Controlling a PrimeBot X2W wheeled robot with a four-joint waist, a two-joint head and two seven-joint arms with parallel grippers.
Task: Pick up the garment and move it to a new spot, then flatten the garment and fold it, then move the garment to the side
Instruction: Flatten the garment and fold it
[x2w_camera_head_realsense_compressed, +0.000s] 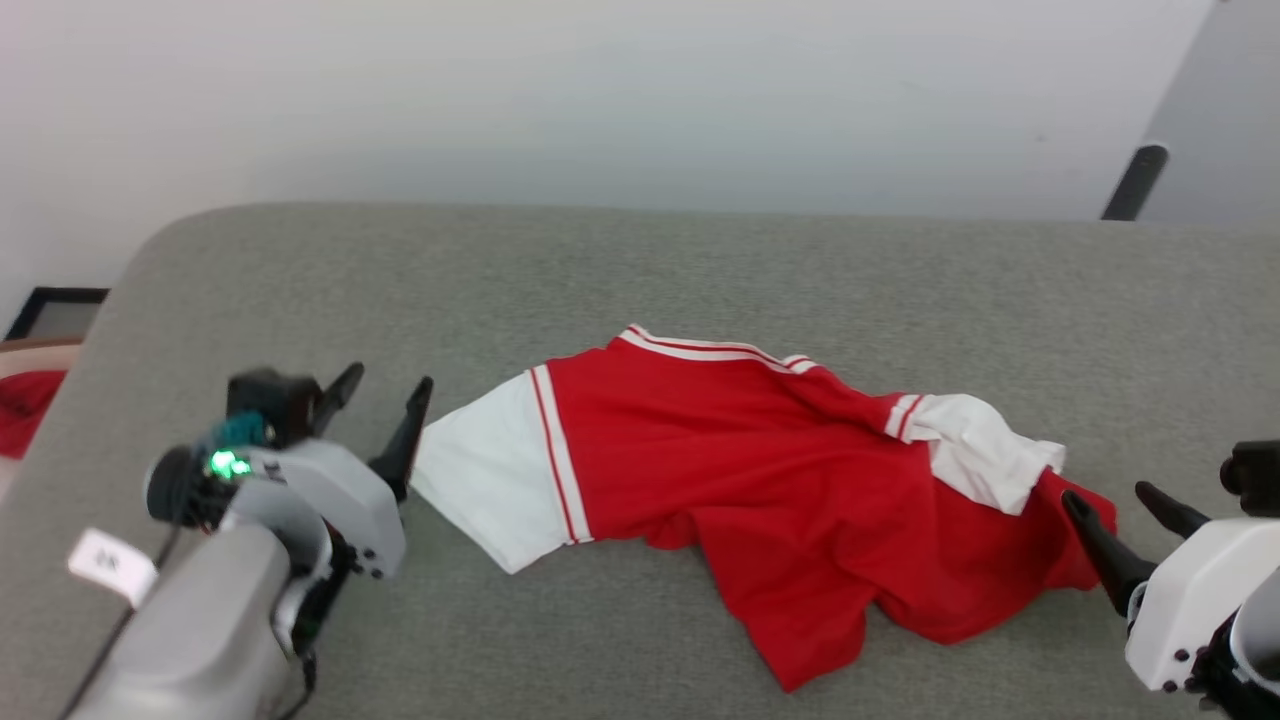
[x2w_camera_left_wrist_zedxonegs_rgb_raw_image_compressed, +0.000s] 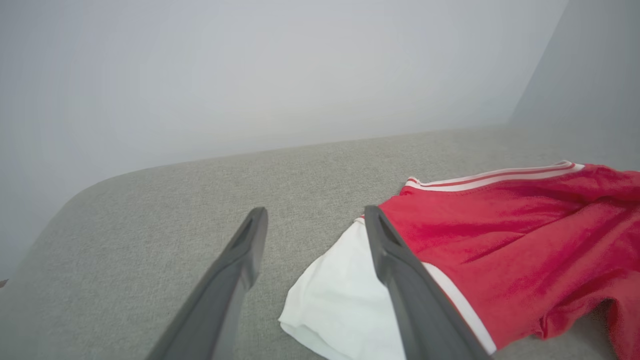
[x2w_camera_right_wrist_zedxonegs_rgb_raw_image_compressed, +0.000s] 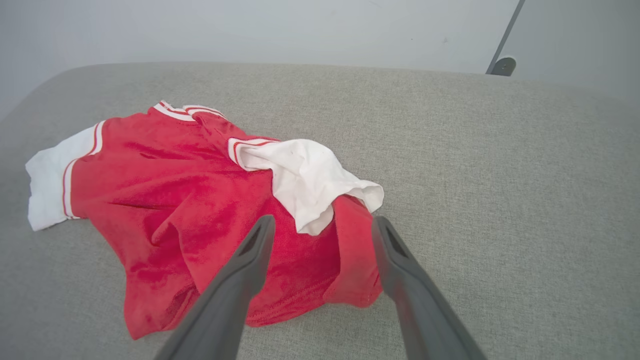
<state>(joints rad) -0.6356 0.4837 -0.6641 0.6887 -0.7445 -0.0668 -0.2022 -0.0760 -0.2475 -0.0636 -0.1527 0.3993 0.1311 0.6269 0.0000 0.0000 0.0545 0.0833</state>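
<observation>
Head view: garment (x2w_camera_head_realsense_compressed: 760, 470) lies crumpled, left end effector (x2w_camera_head_realsense_compressed: 390, 378) spread just beside it.

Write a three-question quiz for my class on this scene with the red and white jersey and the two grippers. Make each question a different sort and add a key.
1. True or false: the left gripper is clamped on the garment.
2. What colour is the sleeve nearest the left gripper? A) black B) white C) blue
3. Fill the gap: the garment lies crumpled, not flattened, on a ___ padded surface.

Key
1. False: it is open and holds nothing.
2. B
3. grey
</observation>
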